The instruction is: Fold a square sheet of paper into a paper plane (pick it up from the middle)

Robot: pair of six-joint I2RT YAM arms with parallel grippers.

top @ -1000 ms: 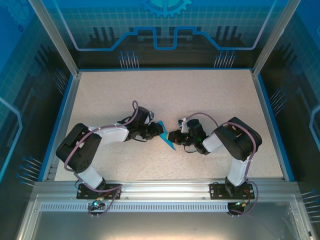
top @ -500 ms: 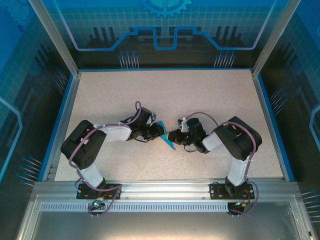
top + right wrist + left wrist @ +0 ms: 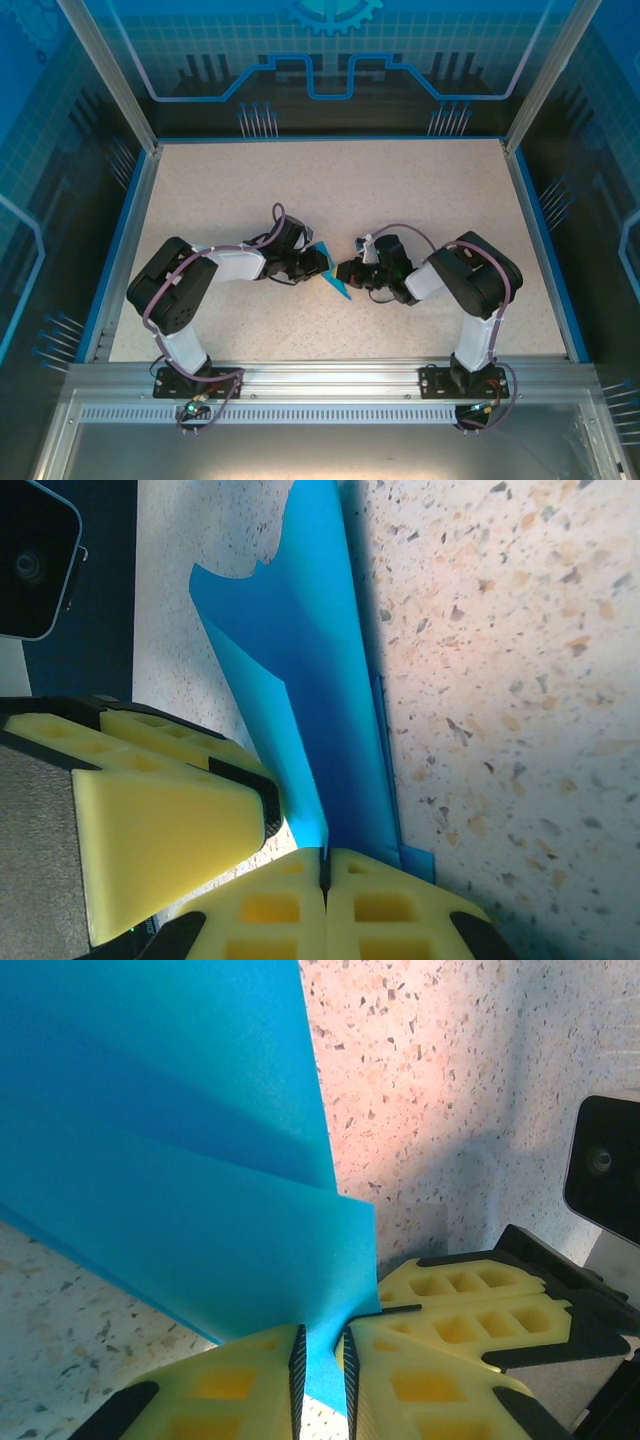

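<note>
Top view: thin teal-blue folded paper plane (image 3: 337,284) at centre of speckled beige table (image 3: 450,190), between left gripper (image 3: 318,264) and right gripper (image 3: 347,273). Left wrist: fingers closing on paper's bottom edge, layers fanning upward. Right wrist: fingers fully closed on folded edge, paper standing upright. Best: make both pinches firm, tension crease evenly, avoid tearing.

Speckled beige table (image 3: 330,190) with blue edging; whether the paper plane (image 3: 337,286) touches it cannot be told
</note>
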